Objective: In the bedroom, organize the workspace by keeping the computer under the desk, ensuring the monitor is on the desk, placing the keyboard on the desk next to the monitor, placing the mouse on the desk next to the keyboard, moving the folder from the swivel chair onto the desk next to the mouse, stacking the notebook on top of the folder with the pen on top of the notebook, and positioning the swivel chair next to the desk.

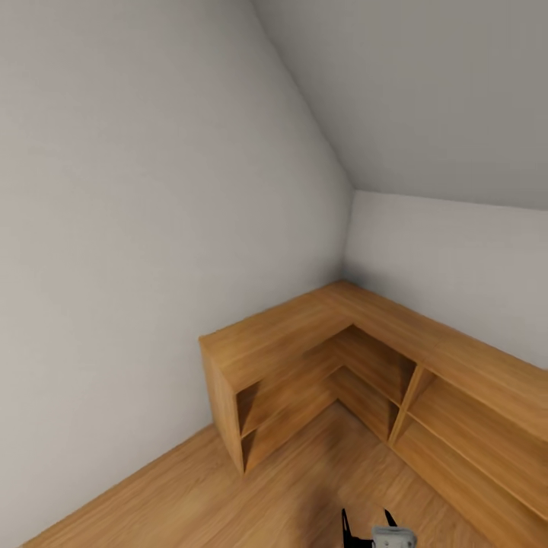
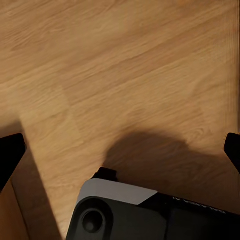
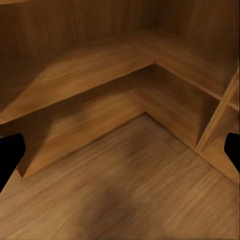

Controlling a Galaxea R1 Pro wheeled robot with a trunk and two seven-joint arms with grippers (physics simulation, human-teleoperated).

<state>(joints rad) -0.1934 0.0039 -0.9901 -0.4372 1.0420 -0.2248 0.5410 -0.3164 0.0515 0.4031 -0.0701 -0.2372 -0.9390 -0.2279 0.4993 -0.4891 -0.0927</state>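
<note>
In the head view, a low L-shaped wooden shelf unit (image 1: 320, 358) is seen in the lower right of the frame, set into the corner of two plain grey-white walls (image 1: 137, 228). Open shelves are seen under its flat top. A wooden floor (image 1: 228, 495) is spread across the bottom of the frame. At the bottom edge, right of the middle, two thin black fingers of a pincer (image 1: 367, 525) are seen with a gap between them, next to a small white-grey part. Which arm it belongs to cannot be told. None of the task's things can be found here, so their place cannot be told.

In the left wrist view, the wooden floor (image 2: 120, 75) is seen from above. The two black fingertips (image 2: 10, 155) of the left pincer (image 2: 120, 152) are seen at the left and right edges of the frame, spread wide apart, with nothing held. A dark and white part of the robot's base (image 2: 130, 212) is seen at the bottom of the frame.

In the right wrist view, the inner corner of the shelf unit (image 3: 100, 70) is seen in the upper half of the frame, with the floor (image 3: 135, 185) below. The right pincer (image 3: 120, 152) is spread wide, with nothing between its fingertips (image 3: 10, 155).
</note>
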